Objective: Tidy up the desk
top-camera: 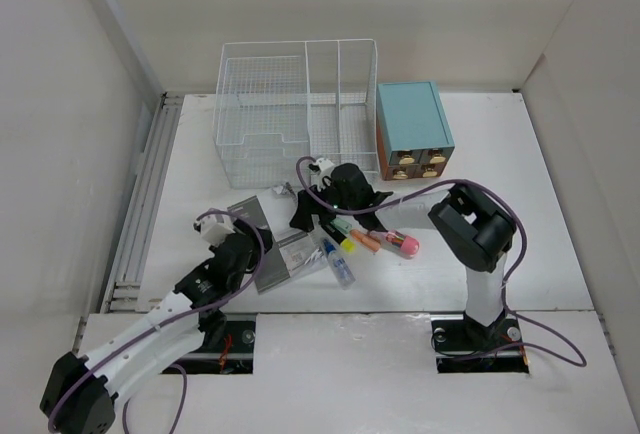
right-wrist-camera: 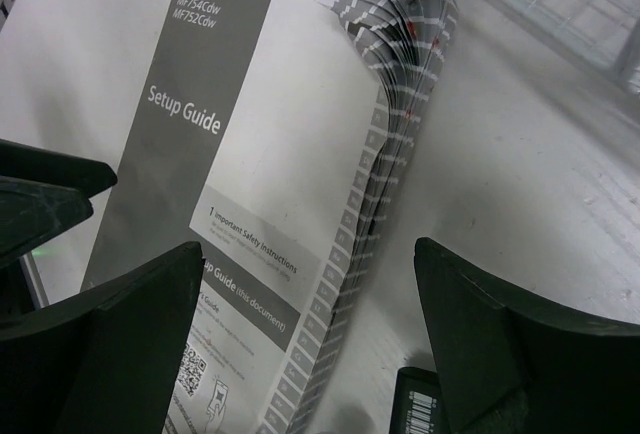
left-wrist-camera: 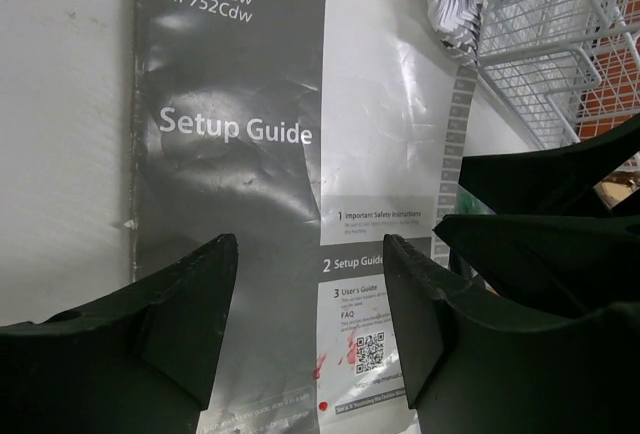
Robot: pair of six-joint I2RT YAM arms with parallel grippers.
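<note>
Top external view: the desk (top-camera: 520,244) is being seen as a white tabletop spreading between pale walls, with both arm bases being carried at its near edge. Just beyond the bases, the left gripper (left-wrist-camera: 310,254) is being held over a grey and white booklet (left-wrist-camera: 240,134) titled Setup Guide, its fingers being kept apart with only the cover showing between them; whether the tips are touching the paper cannot be told. The right gripper (right-wrist-camera: 310,254) is being held wide open over the same booklet's fanned page edge, with nothing being clamped. To the right of the booklet, several pens (top-camera: 365,241) are being left lying loose on the desk. Farther back, a white wire basket (top-camera: 295,104) is being shown just beside a teal drawer box (top-camera: 413,126), both standing near the far wall.
</note>
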